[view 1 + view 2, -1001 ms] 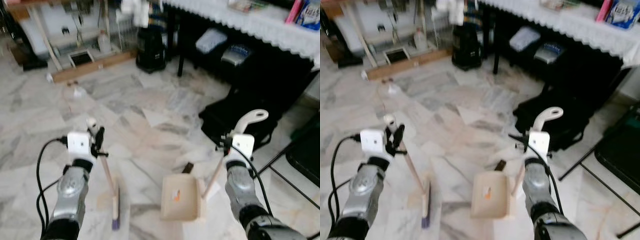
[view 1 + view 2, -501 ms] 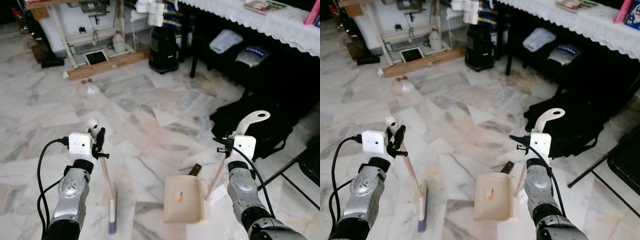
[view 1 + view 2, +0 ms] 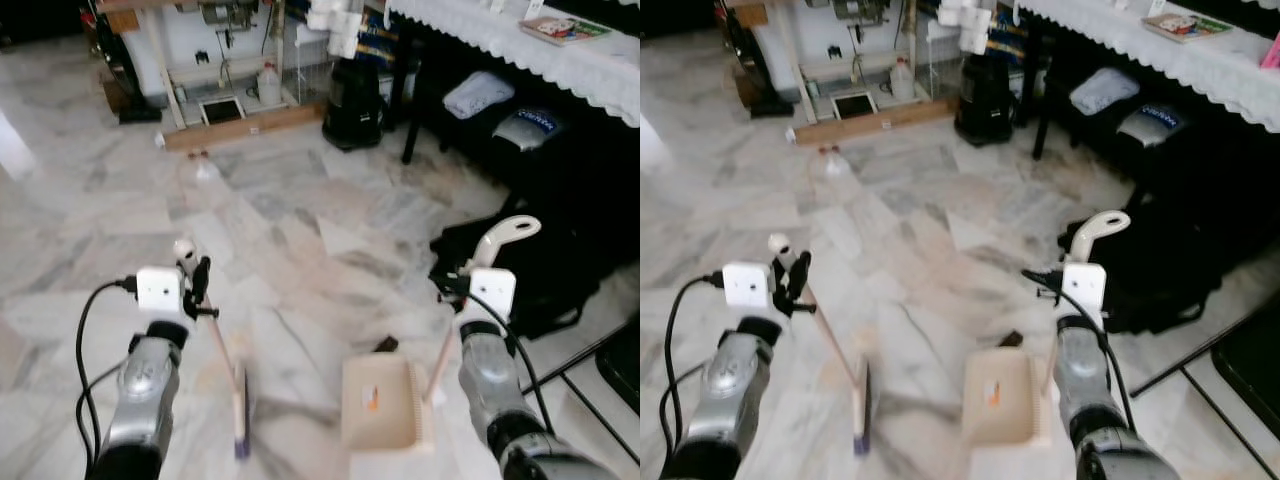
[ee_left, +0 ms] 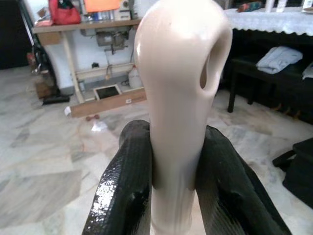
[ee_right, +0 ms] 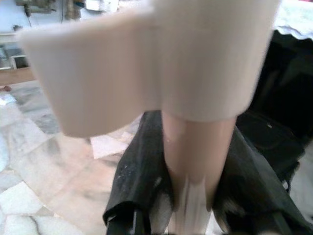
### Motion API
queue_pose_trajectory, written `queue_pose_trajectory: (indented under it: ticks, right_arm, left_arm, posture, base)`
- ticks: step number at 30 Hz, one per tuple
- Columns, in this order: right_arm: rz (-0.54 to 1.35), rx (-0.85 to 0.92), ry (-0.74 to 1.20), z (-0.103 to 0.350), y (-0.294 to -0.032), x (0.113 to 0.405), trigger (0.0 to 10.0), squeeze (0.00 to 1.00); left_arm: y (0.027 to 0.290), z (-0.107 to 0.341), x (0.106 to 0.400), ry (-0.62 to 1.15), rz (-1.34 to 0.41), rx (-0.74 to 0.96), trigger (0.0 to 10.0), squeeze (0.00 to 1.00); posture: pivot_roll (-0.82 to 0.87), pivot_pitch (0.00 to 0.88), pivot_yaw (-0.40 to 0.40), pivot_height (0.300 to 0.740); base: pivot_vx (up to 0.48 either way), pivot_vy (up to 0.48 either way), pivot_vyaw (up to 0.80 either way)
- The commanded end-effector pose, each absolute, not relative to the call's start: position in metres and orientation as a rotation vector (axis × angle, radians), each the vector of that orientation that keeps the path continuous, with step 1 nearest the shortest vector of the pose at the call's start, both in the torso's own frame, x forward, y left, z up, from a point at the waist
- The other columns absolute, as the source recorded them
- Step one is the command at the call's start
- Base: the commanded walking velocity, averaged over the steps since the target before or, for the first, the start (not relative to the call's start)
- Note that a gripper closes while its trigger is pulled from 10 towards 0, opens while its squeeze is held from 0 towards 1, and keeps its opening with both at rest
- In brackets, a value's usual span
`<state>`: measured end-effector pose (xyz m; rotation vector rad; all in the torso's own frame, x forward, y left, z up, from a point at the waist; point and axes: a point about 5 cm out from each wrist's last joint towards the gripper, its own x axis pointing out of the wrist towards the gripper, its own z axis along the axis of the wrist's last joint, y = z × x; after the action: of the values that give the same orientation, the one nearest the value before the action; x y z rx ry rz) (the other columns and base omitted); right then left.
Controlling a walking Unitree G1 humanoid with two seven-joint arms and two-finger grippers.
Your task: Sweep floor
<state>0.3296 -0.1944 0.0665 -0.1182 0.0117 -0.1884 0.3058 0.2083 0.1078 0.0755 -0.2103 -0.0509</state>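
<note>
My left gripper (image 3: 199,287) is shut on the pale handle of a broom (image 3: 224,352). Its brush head (image 3: 240,418) rests on the marble floor in front of me. The left wrist view shows both black fingers (image 4: 128,182) clamped just below the handle's looped top (image 4: 180,83). My right gripper (image 3: 452,292) is shut on the upright handle (image 3: 503,236) of a beige dustpan (image 3: 378,402), which lies flat on the floor to the right of the brush. A small dark scrap (image 3: 385,345) lies just behind the pan. A white paper piece (image 3: 335,238) lies farther out.
A black bag (image 3: 525,262) sits close on the right under a table with a white lace cloth (image 3: 500,30). Thin chair legs (image 3: 590,350) cross the floor at the right edge. A black bin (image 3: 352,100) and a wooden plank (image 3: 245,125) stand at the back.
The whole scene has slid to the right and down in the picture, so the camera has moved. Both grippers keep their hold, and broom and dustpan stay the same distance apart.
</note>
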Motion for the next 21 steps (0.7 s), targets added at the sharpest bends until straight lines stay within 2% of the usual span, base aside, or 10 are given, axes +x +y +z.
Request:
queue_pose_trajectory:
  ticks: [1, 3, 21]
  right_arm:
    - [-0.200, -0.112, -0.032, 0.0756, -0.1978, 0.3333, 10.0, 0.00]
    - [-0.199, -0.104, -0.034, 0.0756, -0.1976, 0.3332, 10.0, 0.00]
    - [-0.186, -0.096, -0.054, 0.0795, -0.1970, 0.3350, 10.0, 0.00]
  left_arm:
    - [0.2059, 0.1192, 0.3096, -0.255, -0.064, 0.087, 10.0, 0.00]
    - [0.2061, 0.1192, 0.3096, -0.255, -0.063, 0.087, 10.0, 0.00]
    - [0.2068, 0.1200, 0.3097, -0.262, -0.064, 0.084, 10.0, 0.00]
  posture:
    - [0.05, 0.062, 0.004, 0.740]
    - [0.05, 0.057, 0.003, 0.740]
    - [0.05, 0.027, -0.001, 0.740]
  base:
    - [0.255, -0.341, 0.58]
    - [0.247, -0.341, 0.59]
    - [0.255, -0.337, 0.00]
